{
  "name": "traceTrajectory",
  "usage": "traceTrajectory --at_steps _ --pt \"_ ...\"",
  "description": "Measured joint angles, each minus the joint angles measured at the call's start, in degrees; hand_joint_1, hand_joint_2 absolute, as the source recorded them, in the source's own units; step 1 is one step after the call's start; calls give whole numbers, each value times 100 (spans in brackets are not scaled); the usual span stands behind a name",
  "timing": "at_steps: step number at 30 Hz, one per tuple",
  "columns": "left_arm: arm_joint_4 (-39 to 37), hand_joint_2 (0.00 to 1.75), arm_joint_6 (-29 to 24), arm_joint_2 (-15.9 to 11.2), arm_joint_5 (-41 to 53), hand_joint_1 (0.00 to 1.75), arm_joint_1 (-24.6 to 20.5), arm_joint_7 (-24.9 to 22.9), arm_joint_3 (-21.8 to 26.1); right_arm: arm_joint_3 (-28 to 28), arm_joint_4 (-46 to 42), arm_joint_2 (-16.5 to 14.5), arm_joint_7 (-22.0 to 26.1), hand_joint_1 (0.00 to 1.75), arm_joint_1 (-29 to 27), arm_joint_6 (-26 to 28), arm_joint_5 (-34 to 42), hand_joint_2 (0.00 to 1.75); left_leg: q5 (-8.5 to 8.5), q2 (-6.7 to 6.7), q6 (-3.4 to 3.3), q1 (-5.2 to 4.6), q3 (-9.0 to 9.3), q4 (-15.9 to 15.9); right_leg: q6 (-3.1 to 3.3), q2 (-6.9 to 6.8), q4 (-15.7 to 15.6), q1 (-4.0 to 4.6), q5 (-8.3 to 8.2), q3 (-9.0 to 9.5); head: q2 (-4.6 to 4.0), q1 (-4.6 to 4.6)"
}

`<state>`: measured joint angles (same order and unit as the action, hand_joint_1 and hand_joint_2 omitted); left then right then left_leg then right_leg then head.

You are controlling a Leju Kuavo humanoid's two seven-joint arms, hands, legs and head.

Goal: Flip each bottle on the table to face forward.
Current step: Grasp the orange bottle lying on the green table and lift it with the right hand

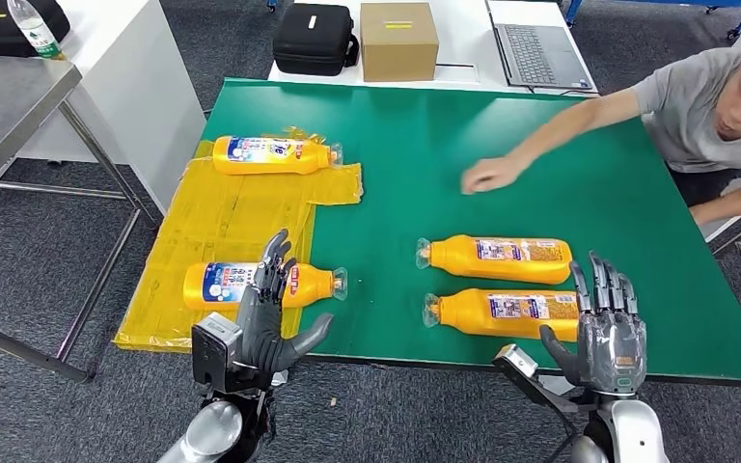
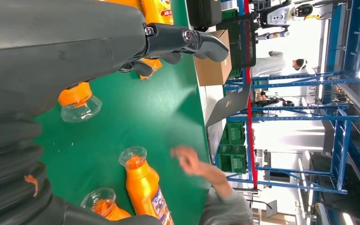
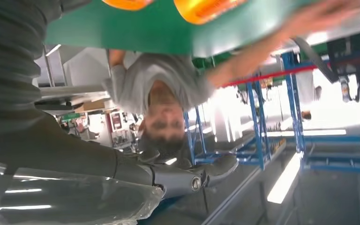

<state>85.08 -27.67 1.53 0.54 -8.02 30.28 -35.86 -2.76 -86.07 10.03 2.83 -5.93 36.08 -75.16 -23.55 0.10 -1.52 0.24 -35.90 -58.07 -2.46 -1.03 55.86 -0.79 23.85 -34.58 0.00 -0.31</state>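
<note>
Both arms are up at the near edge of the green bench (image 1: 396, 145), and neither has anything in its grip. The left robot hand (image 1: 265, 323) stands with its fingers spread and pointing to twelve o'clock, empty, and right in front of it lies the near left bottle (image 1: 251, 285), on its side, long axis running nine to three, cap toward three, blue label showing. That bottle sits partly on the yellow sheet (image 1: 222, 222) that covers the bench's left end, and the fingertips overlap it from the head view, though I can't say they touch. The right robot hand (image 1: 610, 333) is likewise splayed and empty, and just off at its ten o'clock is the near right bottle (image 1: 504, 313), also lying nine to three but with its cap toward nine. Just beyond that one lies the second right bottle (image 1: 498, 258), parallel to it, cap the same way. Up at the far left, the far bottle (image 1: 272, 154) rests on the yellow sheet, cap toward three. So, as I judge it, each hand has its own nearest target, left for the near left bottle, right for the near right. A person's hand (image 1: 487, 177) reaches in over the middle of the bench from two o'clock, well apart from both bottles on the right. Beyond the bench stand a cardboard box (image 1: 398, 40), a black case (image 1: 315, 39) and a laptop (image 1: 536, 48).
</note>
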Motion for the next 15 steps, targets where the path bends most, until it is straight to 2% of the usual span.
traceTrajectory --at_steps 5,15 --pt "1 175 76 0 -4 0 -2 -21 -1 -237 137 246 -175 0 35 -105 106 175 0 0 0 2 0 0 0 0 0 0 0 -1 0 -1" --pt "1 175 121 0 5 0 -19 -28 -1 -464 333 441 -275 0 33 -291 137 175 0 1 0 1 0 0 0 0 -1 -2 0 -1 0 -2"
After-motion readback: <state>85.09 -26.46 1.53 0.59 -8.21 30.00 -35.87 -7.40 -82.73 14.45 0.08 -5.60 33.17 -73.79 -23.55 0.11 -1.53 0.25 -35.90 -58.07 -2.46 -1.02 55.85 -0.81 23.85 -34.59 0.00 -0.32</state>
